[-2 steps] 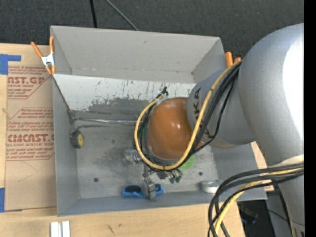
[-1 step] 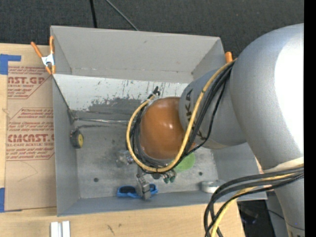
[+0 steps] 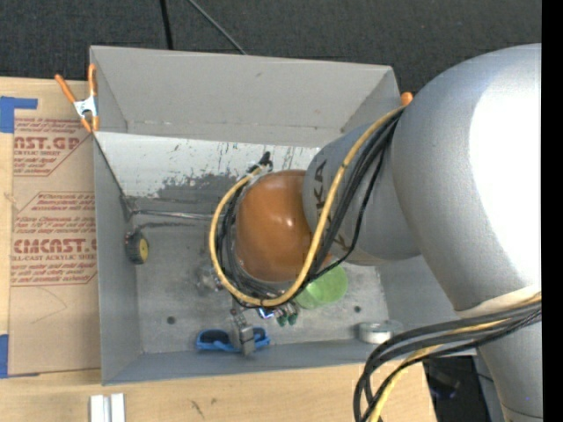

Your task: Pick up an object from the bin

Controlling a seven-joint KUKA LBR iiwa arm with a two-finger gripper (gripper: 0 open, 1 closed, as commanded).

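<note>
The arm leans in from the right, its rounded orange wrist cover (image 3: 273, 227) hanging low over the middle of the grey metal bin (image 3: 237, 104). Below it the claw (image 3: 250, 334) is down at the bin floor, close to the front wall. From where I stand I cannot tell whether it is released or clenched.

Right at the claw's tip, showing to its left and right, lies a small flat blue plastic piece (image 3: 214, 341), hard by the front wall. Being nearest, that looks to me like the thing to be picked. I would judge it light and stiff, likely smooth enough to skid on bare metal, so it wants a hold across its narrow width near the claw. The wall close behind leaves little room on that side.

By my count there are four loose things:
- the one blue piece
- one soft-looking green round thing (image 3: 327, 287), half under the arm
- one silvery metal disc (image 3: 375, 331), near the front right corner
- one small yellow-and-black round thing (image 3: 136, 249), well apart by the left wall

More may lie hidden beneath the arm.
</note>
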